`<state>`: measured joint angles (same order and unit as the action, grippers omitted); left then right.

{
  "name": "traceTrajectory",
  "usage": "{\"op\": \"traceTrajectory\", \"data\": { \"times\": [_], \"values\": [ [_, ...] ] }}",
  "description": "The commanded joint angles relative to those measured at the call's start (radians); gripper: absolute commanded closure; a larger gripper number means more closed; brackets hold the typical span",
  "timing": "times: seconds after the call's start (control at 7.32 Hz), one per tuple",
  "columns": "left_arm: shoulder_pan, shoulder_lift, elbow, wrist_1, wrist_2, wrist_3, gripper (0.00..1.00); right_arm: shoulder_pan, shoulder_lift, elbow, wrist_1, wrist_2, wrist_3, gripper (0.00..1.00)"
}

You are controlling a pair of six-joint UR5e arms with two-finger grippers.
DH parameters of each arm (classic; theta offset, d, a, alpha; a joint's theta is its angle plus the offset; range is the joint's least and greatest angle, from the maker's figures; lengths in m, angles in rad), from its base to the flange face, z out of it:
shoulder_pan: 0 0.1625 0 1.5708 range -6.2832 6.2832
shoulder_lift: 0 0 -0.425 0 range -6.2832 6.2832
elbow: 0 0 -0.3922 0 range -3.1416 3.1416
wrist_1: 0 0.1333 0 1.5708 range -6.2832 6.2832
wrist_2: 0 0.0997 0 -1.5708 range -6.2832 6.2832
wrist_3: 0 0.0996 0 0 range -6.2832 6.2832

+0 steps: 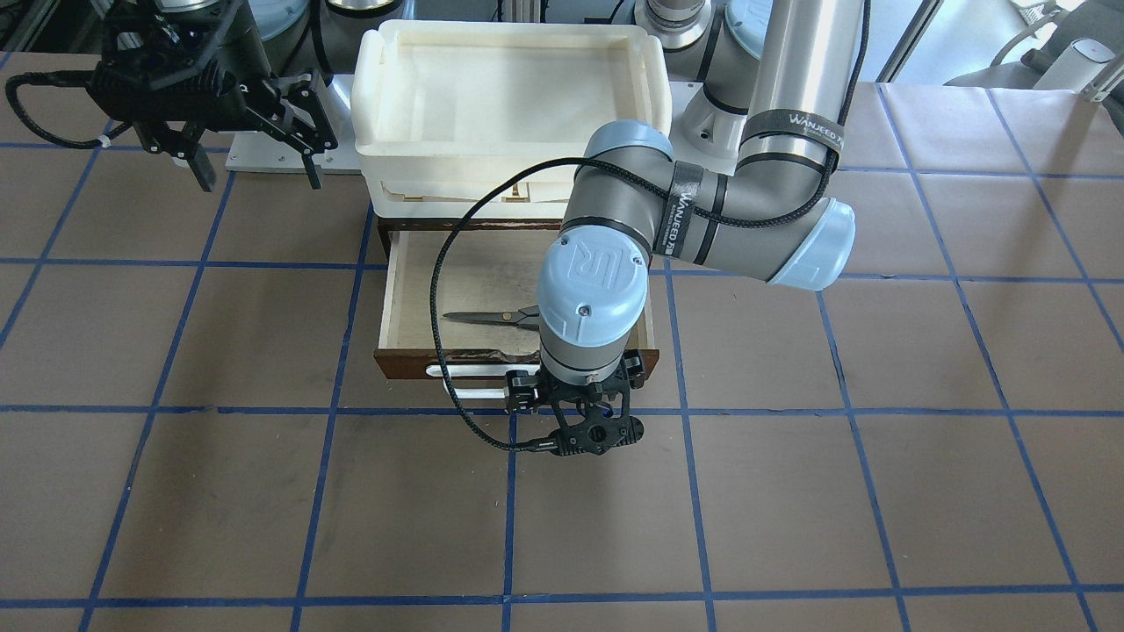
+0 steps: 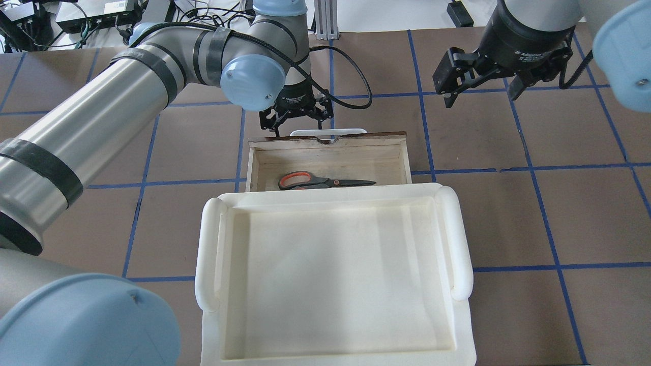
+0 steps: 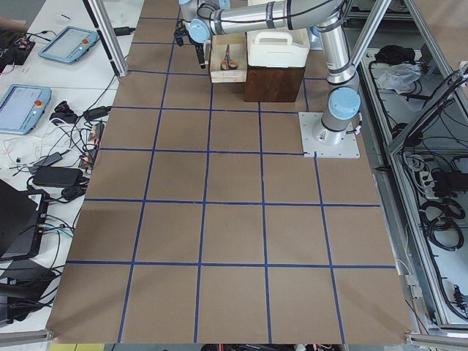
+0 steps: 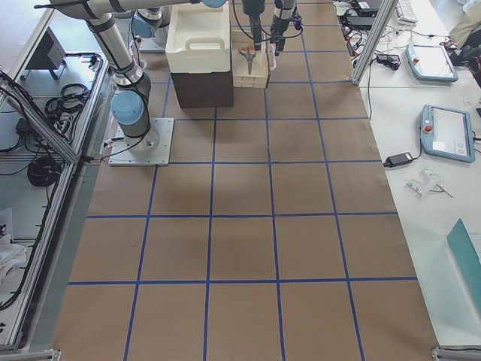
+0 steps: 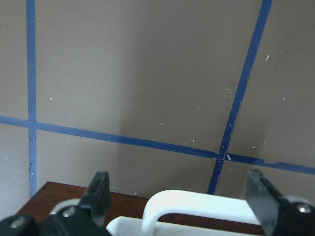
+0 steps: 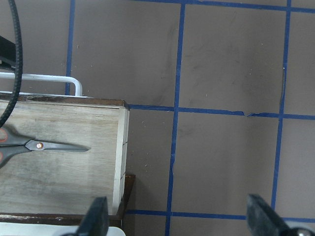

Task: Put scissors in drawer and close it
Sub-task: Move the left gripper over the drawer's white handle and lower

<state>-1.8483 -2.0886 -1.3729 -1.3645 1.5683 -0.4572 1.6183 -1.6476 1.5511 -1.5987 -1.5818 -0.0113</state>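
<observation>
The scissors (image 2: 325, 181) lie flat inside the open drawer (image 2: 330, 143), blades towards the view's right; they also show in the front view (image 1: 487, 317) and the right wrist view (image 6: 44, 145). My left gripper (image 2: 296, 121) is open and empty, at the drawer's dark front by the white bar handle (image 2: 328, 132). In the left wrist view the handle (image 5: 197, 204) sits between the spread fingers (image 5: 98, 191). Whether they touch it I cannot tell. My right gripper (image 2: 480, 94) is open and empty, hovering over the table beyond the drawer's right corner.
A large cream plastic tray (image 2: 208, 254) sits on top of the cabinet, right behind the open drawer. The left arm's black cable (image 1: 439, 290) loops over the drawer. Brown table with blue grid lines (image 1: 790, 491) spreads around.
</observation>
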Motion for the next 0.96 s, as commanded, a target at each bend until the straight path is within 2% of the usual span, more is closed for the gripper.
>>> {"op": "traceTrajectory", "data": {
  "times": [0.0,0.27,0.82],
  "values": [
    [0.000,0.008,0.000,-0.028,-0.017,0.000,0.00,0.000,-0.003,0.000,0.011,-0.003,0.053,0.00],
    [0.000,0.021,0.000,-0.071,-0.021,0.000,0.00,0.000,-0.003,0.006,0.013,0.011,0.120,0.00],
    [0.001,0.024,-0.002,-0.116,-0.030,-0.035,0.00,0.000,-0.005,0.009,0.013,0.011,0.128,0.00]
  ]
}}
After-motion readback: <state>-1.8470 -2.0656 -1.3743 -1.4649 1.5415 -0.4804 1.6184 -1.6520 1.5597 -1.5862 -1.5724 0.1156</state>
